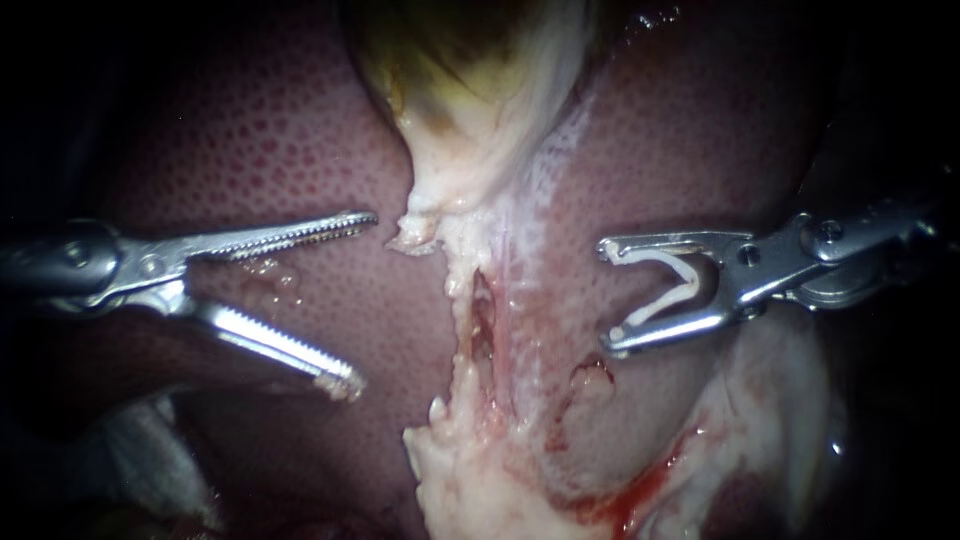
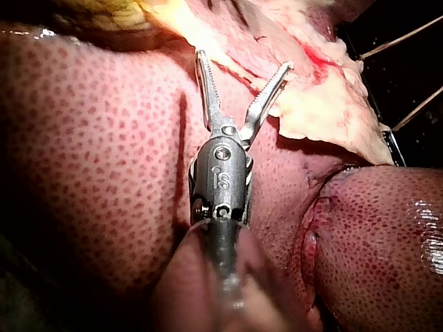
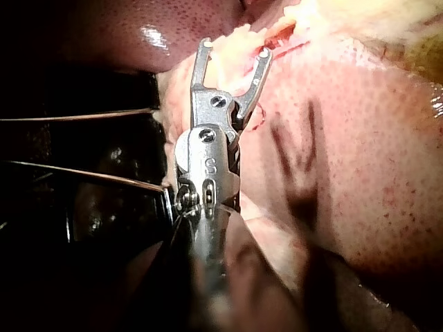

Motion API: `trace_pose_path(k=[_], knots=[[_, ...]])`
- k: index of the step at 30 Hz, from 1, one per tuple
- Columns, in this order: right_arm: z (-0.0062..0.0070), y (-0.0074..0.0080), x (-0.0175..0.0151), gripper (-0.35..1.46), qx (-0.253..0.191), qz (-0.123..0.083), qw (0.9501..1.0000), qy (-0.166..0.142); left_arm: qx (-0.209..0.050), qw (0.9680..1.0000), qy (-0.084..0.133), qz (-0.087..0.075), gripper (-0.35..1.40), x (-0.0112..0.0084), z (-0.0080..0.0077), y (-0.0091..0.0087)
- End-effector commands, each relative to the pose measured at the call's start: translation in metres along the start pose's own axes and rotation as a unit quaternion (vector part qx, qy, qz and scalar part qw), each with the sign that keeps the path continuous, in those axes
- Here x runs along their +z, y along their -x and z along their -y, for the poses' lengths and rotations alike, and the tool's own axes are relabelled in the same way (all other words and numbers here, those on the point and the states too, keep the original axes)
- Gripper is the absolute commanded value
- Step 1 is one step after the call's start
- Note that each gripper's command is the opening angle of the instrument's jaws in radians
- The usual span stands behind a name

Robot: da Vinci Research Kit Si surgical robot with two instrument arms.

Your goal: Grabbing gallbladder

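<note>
Gallbladder (image 1: 470, 90) lay top-centre in the endoscope view, long axis running down to a pale neck. My left instrument (image 1: 360, 300), hand gaping and empty, sat just beside that neck, so nearer. Right instrument (image 1: 607, 295) gripped a white clip (image 1: 686, 282), farther off.

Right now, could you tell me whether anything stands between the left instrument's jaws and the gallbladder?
Nothing visible does. The left instrument, jaws open, hangs over bare liver; only open space separates it from the gallbladder. The right instrument, holding a clip, sits on the far side.
</note>
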Motion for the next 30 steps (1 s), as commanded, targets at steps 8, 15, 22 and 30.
trace_pose_path(k=[8, 15, 22, 30], knots=[[0.0000, 0.0000, 0.0000, 0.60, -0.003, 0.000, 1.0000, 0.000, -0.001, 1.0000, 0.001, -0.004, 0.84, 0.0007, 0.0014, -0.0001], [0.0000, 0.0000, 0.0000, 0.60, -0.003, 0.000, 1.0000, 0.000, -0.040, 0.9992, 0.001, -0.008, 0.71, 0.0025, 0.0040, 0.0006], [0.0000, 0.0000, 0.0000, 0.60, 0.000, 0.000, 1.0000, 0.000, -0.069, 0.9976, 0.000, -0.010, 0.46, 0.0043, 0.0064, 0.0013], [0.0001, 0.0000, 0.0000, 0.60, 0.000, 0.000, 1.0000, 0.000, -0.074, 0.9972, -0.001, -0.011, 0.14, 0.0057, 0.0091, 0.0036]])
